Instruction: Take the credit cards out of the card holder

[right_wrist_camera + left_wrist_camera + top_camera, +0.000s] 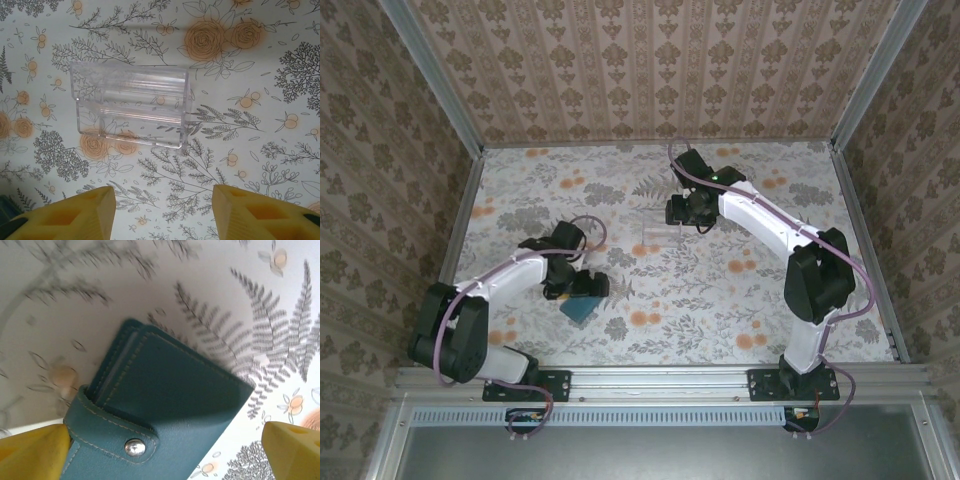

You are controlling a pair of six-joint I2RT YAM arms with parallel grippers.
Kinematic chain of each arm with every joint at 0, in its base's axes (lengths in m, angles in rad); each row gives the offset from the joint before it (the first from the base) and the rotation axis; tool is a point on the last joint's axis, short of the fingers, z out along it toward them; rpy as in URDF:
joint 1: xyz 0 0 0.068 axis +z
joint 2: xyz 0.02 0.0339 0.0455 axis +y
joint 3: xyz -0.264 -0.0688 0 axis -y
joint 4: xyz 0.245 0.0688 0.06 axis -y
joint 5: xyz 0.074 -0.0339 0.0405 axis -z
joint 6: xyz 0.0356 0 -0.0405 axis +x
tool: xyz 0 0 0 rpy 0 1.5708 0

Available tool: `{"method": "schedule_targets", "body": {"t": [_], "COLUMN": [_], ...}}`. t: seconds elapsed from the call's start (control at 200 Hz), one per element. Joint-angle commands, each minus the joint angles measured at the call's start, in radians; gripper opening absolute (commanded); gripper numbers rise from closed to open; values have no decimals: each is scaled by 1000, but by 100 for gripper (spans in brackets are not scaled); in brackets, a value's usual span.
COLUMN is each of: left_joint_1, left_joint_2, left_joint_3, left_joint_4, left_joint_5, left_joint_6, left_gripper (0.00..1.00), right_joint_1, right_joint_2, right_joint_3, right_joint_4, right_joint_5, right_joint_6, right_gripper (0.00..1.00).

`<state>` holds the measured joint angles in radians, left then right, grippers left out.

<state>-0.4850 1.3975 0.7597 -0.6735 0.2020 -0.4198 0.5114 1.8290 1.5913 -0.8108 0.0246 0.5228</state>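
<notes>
At near left on the floral tabletop (720, 300), teal card holder (582, 303), lying flat and folded shut. In the left wrist view, holder tilted across the frame, strap (107, 432) wrapped over its near edge and fastened with a silver stud (135, 447); pale strip between the two panels, lining or card edge impossible to tell. Left hand (568, 283) low over the holder's far-left part, spread wide, yellow fingers (32, 452) to either side: left one just beside the strap end, touching or not unclear; right one apart from the holder, bare tabletop between. Nothing gripped. Toward the middle far part of the tabletop, clear plastic box (655, 232), see-through, well apart from the holder. Right hand (686, 210) just right of that box in the overhead view; from its own wrist camera, box beyond the fingertips, right hand's yellow fingers (75, 215) parted, only patterned tabletop between them, holding nothing.
</notes>
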Motion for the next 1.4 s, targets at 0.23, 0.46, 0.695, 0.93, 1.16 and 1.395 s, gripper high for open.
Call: {"method": "schedule_targets", "body": {"t": [0.23,0.46,0.695,0.93,1.16,1.395], "left_joint_1": [-172,-212,-274,-404,-523,-590], "left_joint_2": [-6,70,100,212,392,493], "left_joint_3": [-10,33,93,255,466,583], "left_joint_4": [-97,-121,-122,-112,-141,-164], "left_joint_5": [-76,-156,-177,-194,-219,-182], "left_joint_6": [-145,-159,-211,-305,-392,-440], "left_gripper": [98,88,76,75,73,76], "right_joint_1": [1,1,2,-21,-64,-97], "right_joint_2": [-85,-123,-183,-249,-298,-332], "right_joint_3": [-37,-59,-107,-203,-291,-336], "right_joint_4": [-4,-16,-25,-24,-12,2], "right_joint_5": [-16,6,21,34,22,3], "right_joint_6": [-17,-27,-27,-31,-46,-61], "right_gripper": [57,57,57,57,57,57]}}
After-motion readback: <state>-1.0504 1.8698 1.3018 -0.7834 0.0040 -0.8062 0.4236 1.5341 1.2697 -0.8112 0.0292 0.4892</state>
